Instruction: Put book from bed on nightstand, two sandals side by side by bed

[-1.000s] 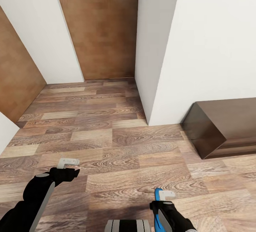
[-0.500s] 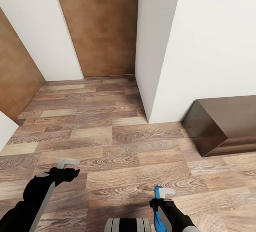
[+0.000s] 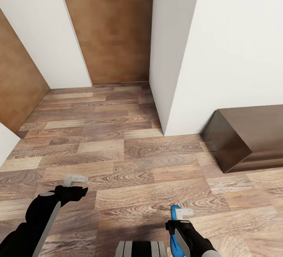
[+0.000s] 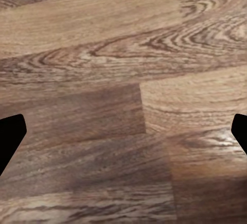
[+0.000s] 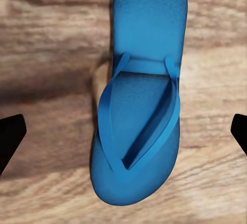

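Here you face a corner of white wall [image 3: 220,52] jutting toward you, with a brown wooden door [image 3: 112,28] set back in the recess to its left and another brown panel [image 3: 17,87] angled along the left edge. The wood-plank floor [image 3: 129,150] runs from that recess right up to your base, its boards in mixed light and dark browns. Against the wall on your right stands a dark brown glossy cabinet [image 3: 247,137], low and square-edged; its top is partly cut off by the frame.

Your left hand [image 3: 76,179] hangs low over bare planks, its pale fingers apart with nothing between them; the left wrist view gives you plain floor between the dark tips. Your right hand [image 3: 181,213] is open above a bright blue sandal [image 3: 175,233], the sole running back along the forearm in the head view. In the right wrist view that sandal [image 5: 141,105] lies lengthwise ahead of the camera, straps up, with the floor behind it; whether it touches the planks you cannot tell.
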Tool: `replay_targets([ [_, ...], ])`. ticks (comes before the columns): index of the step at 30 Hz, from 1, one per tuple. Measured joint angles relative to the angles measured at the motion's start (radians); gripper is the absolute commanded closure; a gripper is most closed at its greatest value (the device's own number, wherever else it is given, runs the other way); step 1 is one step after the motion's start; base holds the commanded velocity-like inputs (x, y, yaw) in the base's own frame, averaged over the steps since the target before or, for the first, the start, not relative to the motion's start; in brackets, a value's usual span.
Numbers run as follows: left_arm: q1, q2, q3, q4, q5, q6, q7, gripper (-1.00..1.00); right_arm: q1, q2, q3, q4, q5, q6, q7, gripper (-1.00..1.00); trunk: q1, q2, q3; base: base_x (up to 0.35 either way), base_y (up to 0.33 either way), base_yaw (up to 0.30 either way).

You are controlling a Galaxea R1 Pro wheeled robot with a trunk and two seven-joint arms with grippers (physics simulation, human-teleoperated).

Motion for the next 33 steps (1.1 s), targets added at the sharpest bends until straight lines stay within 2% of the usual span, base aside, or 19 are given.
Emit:
replay_targets([
  [5, 0.000, 0.000, 0.000, 0.000, 0.000, -0.001, 0.000, -1.00, -0.001, 0.000, -0.001, -0.001, 0.001, 0.000, 0.000, -1.00, 0.002, -0.001, -0.019, 0.000, 0.000, 0.000],
  [25, 0.000, 0.000, 0.000, 0.000, 0.000, -0.001, 0.000, -1.00, -0.033, -0.001, -0.001, 0.000, 0.003, 0.001, 0.000, -1.00, 0.002, -0.001, -0.019, 0.000, 0.000, 0.000],
  [33, 0.001, 0.000, -0.001, 0.000, 0.000, -0.001, 0.000, -1.00, -0.043, -0.001, -0.001, 0.004, 0.004, 0.002, 0.000, -1.00, 0.005, -0.003, -0.047, 0.000, 0.000, 0.000],
])
